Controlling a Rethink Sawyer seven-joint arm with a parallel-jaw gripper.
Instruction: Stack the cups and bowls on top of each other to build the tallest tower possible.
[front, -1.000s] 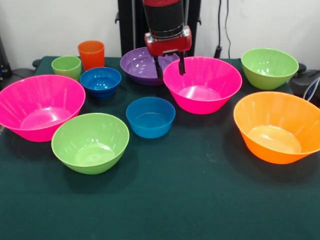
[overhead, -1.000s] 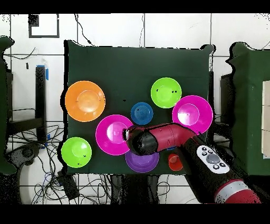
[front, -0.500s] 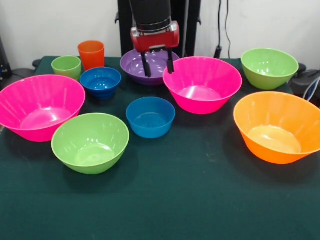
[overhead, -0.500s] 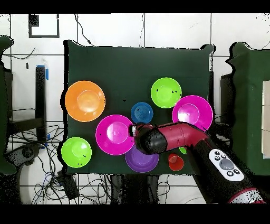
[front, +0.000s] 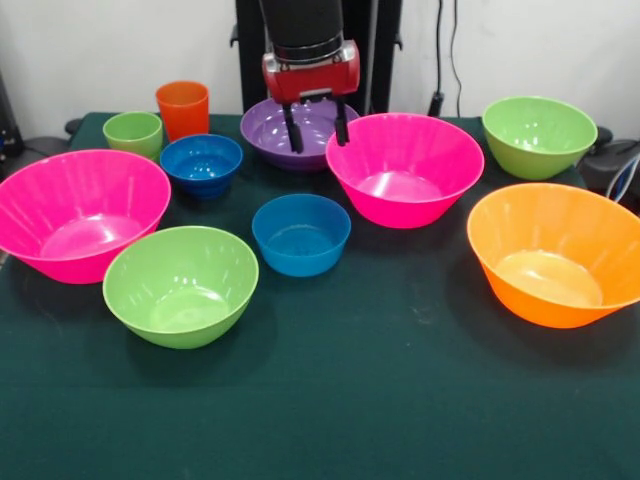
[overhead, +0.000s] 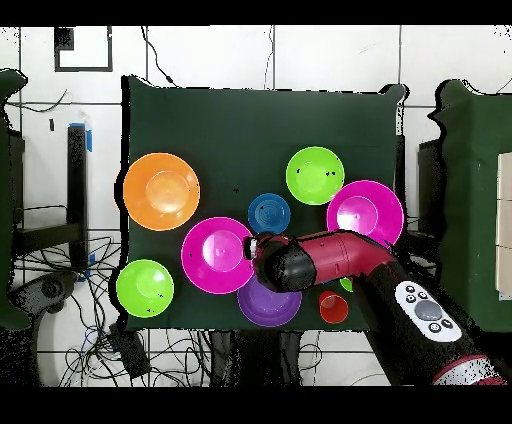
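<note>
My gripper (front: 317, 128) is open and empty, its two dark fingers hanging just above the purple bowl (front: 264, 131) at the back middle. A big pink bowl (front: 405, 166) stands right beside it, another big pink bowl (front: 80, 212) at the left. The orange bowl (front: 555, 255) is at the right. Green bowls stand front left (front: 182, 286) and back right (front: 538, 135). Two small blue bowls (front: 300, 234) (front: 202, 162) stand in the middle. The orange cup (front: 183, 108) and the light-green cup (front: 133, 132) are upright at the back left. No bowl sits inside another.
The dark green cloth (front: 380, 400) covers the table. In the overhead view the red arm (overhead: 330, 260) reaches over the purple bowl (overhead: 262, 308) and hides the back-left blue bowl and most of the light-green cup. The black pedestal (front: 385, 50) stands behind the table.
My gripper has moved from the pink bowl's left rim leftward to above the purple bowl and risen slightly. It has held nearly still for the last half second. No bowl moved.
</note>
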